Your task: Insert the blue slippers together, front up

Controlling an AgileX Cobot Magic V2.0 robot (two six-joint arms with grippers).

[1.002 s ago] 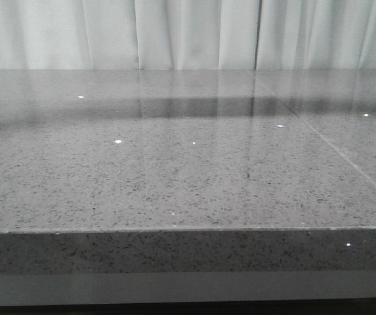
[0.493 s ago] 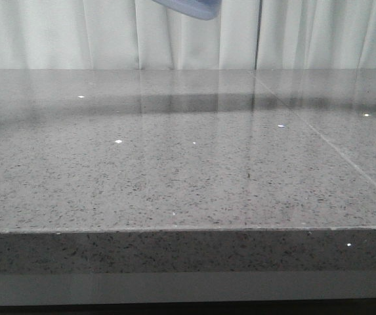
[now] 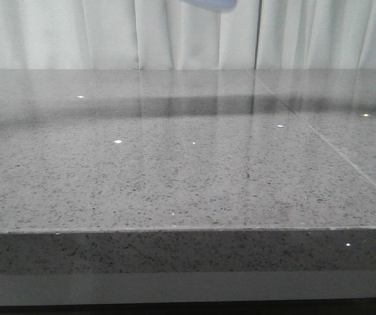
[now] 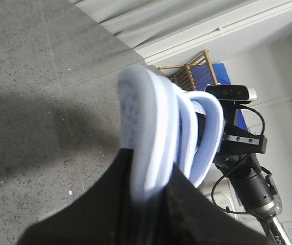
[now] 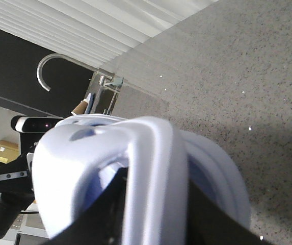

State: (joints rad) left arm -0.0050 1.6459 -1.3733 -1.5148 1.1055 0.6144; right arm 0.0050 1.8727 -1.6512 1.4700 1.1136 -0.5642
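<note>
The blue slippers (image 4: 153,115) are pale lavender foam slides, nested one inside the other and held in the air above the grey table. In the left wrist view my left gripper (image 4: 151,176) is shut on the edge of their stacked soles. The right wrist view shows the blue slippers (image 5: 153,153) from the strap side, with my right gripper (image 5: 158,199) shut on a strap and sole. The front view shows only a small tip of the blue slippers (image 3: 212,4) at its top edge. Neither gripper appears in the front view.
A grey speckled stone table (image 3: 188,170) fills the front view, its front edge (image 3: 188,230) near me and white curtains (image 3: 76,33) behind. Each wrist view shows my other arm with its wrist camera, and a wooden rack (image 4: 196,74) stands beyond the table. A metal hook (image 5: 46,69) hangs to the side.
Two seconds ago no slipper showed in the front view. Its tip then dipped in at the top edge and has since shifted right and a little up.
</note>
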